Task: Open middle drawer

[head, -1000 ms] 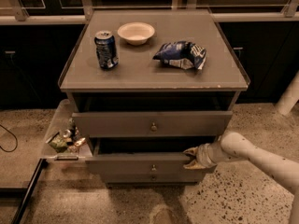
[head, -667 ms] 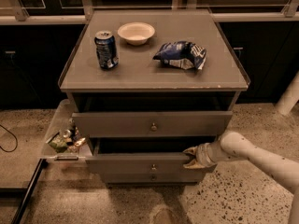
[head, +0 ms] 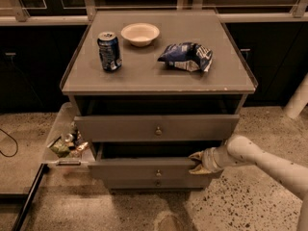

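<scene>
The grey cabinet (head: 159,81) has three stacked drawers. The middle drawer (head: 139,168), a flat grey front with a small round knob (head: 158,173), stands pulled out a little beyond the upper drawer (head: 120,127), with a dark gap above its front. The narrow lowest drawer (head: 144,183) sits just under it. My gripper (head: 196,161) is at the right end of the middle drawer's top edge, touching the front. The white arm (head: 269,160) reaches in from the lower right.
On the cabinet top stand a blue soda can (head: 109,51), a white bowl (head: 140,33) and a blue chip bag (head: 186,56). A side tray (head: 57,129) with small items hangs at the left. A cable (head: 7,146) lies on the floor at left. A white post (head: 298,100) stands at right.
</scene>
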You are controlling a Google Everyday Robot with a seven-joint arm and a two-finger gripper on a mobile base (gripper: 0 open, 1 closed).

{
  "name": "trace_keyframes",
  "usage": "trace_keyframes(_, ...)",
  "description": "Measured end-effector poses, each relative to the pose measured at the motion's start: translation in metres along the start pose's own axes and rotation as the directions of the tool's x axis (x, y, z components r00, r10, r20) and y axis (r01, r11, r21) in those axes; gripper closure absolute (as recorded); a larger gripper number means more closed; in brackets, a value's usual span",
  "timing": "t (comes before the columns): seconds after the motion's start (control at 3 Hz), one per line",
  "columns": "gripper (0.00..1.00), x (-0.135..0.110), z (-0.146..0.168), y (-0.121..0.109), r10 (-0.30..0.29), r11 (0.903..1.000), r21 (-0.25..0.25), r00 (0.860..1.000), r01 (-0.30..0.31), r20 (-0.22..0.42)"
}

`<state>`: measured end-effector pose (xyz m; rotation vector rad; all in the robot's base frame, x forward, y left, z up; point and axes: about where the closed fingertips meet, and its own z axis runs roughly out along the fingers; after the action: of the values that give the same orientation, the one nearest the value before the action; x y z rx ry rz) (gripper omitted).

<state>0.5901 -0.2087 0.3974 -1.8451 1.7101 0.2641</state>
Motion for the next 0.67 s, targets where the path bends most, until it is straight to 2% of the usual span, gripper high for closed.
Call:
trace_keyframes(0.33, 0.33, -0.0025, 0.0046, 0.0069, 0.008, 0.9994, -0.035, 0.999, -0.007, 0.042)
trace_keyframes(0.67, 0.37, -0.0039, 0.0033, 0.0090, 0.009, 0.9991, -0.041, 0.999, -0.008, 0.048)
